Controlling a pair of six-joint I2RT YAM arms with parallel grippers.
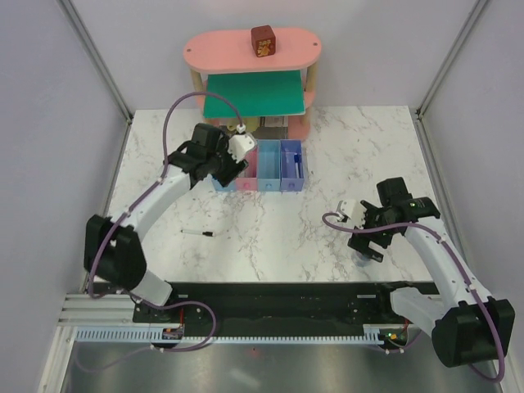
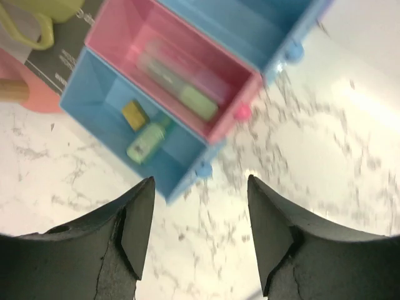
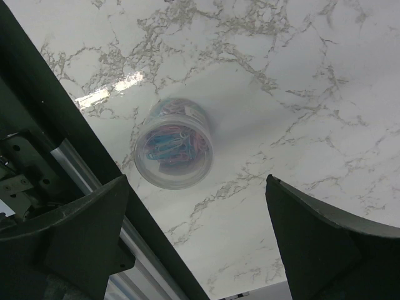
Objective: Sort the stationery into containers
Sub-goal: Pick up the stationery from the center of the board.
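The containers are a row of joined bins on the marble table. In the left wrist view the light blue bin holds a tiny yellow cube and a mint-green marker. The pink bin beside it holds another mint-green marker. My left gripper hangs open and empty above the near corner of the light blue bin. A white pen with a blue cap lies in the rightmost bin. A thin white pen with a black cap lies on the table. My right gripper is open, near a round clear tub of paper clips.
A pink and green shelf unit stands behind the bins, with a dark red cube on top. The black rail at the table's near edge runs close to the paper-clip tub. Grey walls enclose both sides.
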